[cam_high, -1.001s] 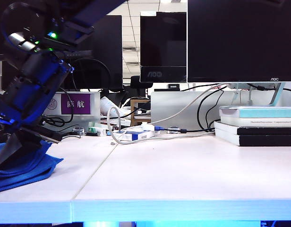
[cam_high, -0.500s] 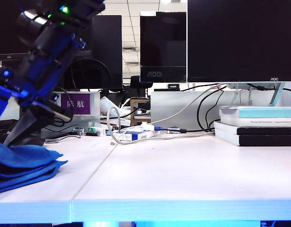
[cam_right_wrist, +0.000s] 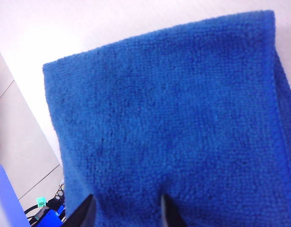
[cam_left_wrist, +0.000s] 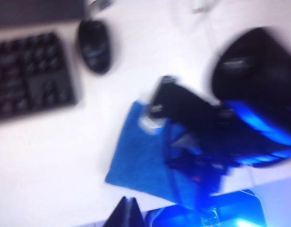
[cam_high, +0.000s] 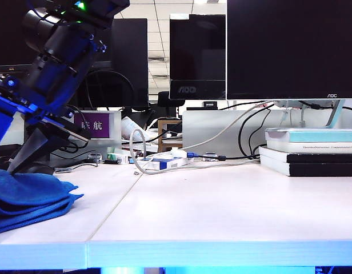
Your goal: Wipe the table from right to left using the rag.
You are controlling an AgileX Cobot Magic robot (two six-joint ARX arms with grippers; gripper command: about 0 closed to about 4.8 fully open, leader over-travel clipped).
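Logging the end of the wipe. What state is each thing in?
Bright blue microfibre rag: folded, lying at the table's left end.
Right pincer: open, just above the rag, holding nothing.
Left pincer: closed, above the table.
Pale desk top: bare right of the rag.

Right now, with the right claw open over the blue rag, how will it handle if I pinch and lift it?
Probably floppy: the rag lies in soft folds on the table. Likely light, and it should drape from the right claw. Its fuzzy looped pile looks grippy rather than slippery.
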